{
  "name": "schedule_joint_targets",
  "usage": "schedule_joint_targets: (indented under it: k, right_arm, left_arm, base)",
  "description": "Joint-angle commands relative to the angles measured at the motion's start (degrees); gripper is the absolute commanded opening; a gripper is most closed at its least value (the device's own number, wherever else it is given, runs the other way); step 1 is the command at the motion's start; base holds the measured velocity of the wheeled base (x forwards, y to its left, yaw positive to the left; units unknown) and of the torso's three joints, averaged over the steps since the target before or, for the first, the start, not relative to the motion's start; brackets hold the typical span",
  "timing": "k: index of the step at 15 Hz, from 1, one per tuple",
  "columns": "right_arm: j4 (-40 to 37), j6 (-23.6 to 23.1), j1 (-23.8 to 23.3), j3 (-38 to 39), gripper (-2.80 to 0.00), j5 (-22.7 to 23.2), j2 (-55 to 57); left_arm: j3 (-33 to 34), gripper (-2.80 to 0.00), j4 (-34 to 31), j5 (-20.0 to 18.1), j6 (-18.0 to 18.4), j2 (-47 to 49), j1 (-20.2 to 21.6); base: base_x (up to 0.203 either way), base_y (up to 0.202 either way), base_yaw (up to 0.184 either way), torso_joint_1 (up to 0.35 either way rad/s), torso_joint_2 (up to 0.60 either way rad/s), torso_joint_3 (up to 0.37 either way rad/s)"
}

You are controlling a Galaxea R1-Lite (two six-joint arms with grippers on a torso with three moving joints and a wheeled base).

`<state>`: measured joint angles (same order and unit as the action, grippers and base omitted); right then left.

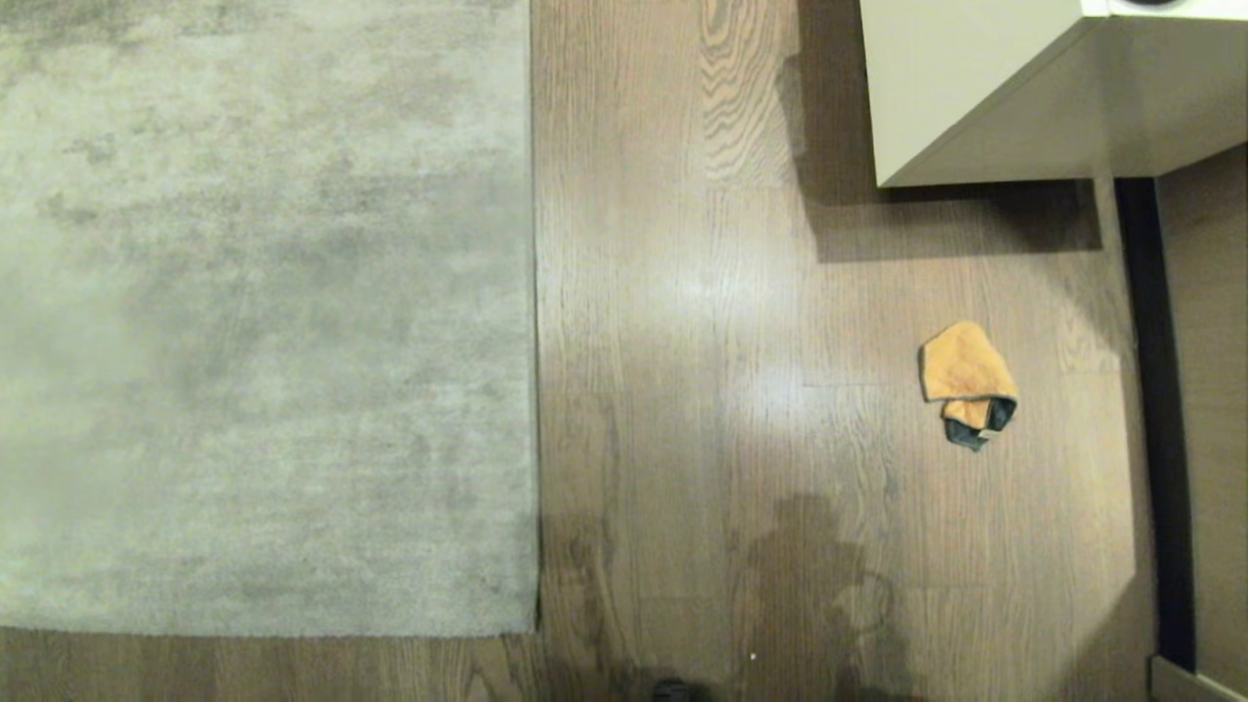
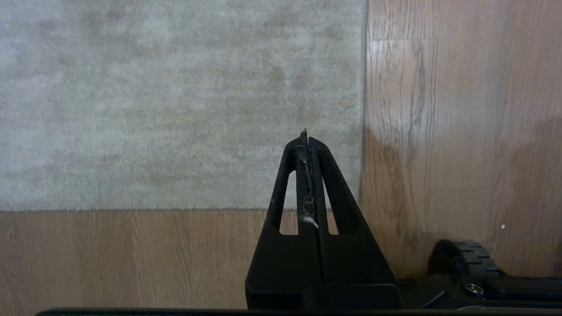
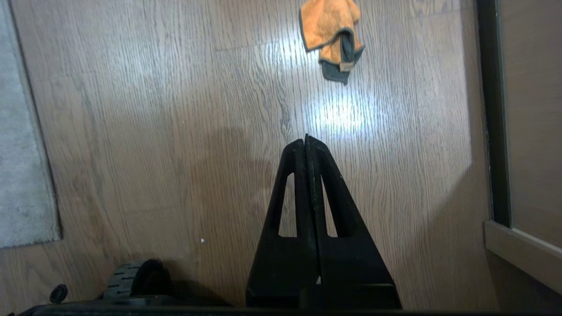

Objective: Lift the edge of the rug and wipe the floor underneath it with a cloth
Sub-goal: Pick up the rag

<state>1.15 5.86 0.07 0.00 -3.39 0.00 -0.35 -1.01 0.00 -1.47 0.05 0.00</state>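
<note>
Nothing started yet. Rug (image 1: 263, 312) lies flat on the robot's left; its straight edge (image 1: 535, 322) runs away from the robot and ends in a square corner (image 1: 534, 629) near the base. Floor (image 1: 702, 439) is bare wood between rug and cloth. Cloth (image 1: 965, 382) sits crumpled on the floor to the right, well apart from the rug, near a pale cabinet (image 1: 975, 88); orange with a dark underside showing at one corner.

Neither arm shows in the head view. Left gripper (image 2: 306, 137) hangs above the rug near its corner, fingers pressed together, holding nothing, some lint stuck between the pads. Right gripper (image 3: 306, 139) hangs over bare floor with the cloth ahead of it, fingers also pressed together and empty. A base wheel (image 3: 140, 274) shows low in the right wrist view.

Step in hand, as I judge it: get the cloth first, right arm is the natural one.
- Open the right fingers before descending, come straight down on the thickest bunched part so both pads catch fabric, not the floor.
- Cloth is soft and will flop; pinch deep, lift a little to check it holds.
- Left gripper suits the rug: take the edge near the corner, slide one finger under the border, lift just enough for the cloth to pass.
- Risk: a shallow pinch slipping off the short pile.
</note>
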Motion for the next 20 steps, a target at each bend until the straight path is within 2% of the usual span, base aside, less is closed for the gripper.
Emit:
schedule_joint_targets:
  k: [1,20]
  right_arm:
    - [0.0,0.0,0.0,0.0,-2.80,0.0,0.0]
    - [0.0,0.0,0.0,0.0,-2.80,0.0,0.0]
  left_arm:
    - [0.0,-2.80,0.0,0.0,0.0,0.0,0.0]
    - [0.0,-2.80,0.1,0.0,-0.1,0.0,0.0]
  base:
    - [0.000,0.000,0.000,0.001,0.00,-0.196]
    - [0.000,0.000,0.000,0.002,0.00,-0.197]
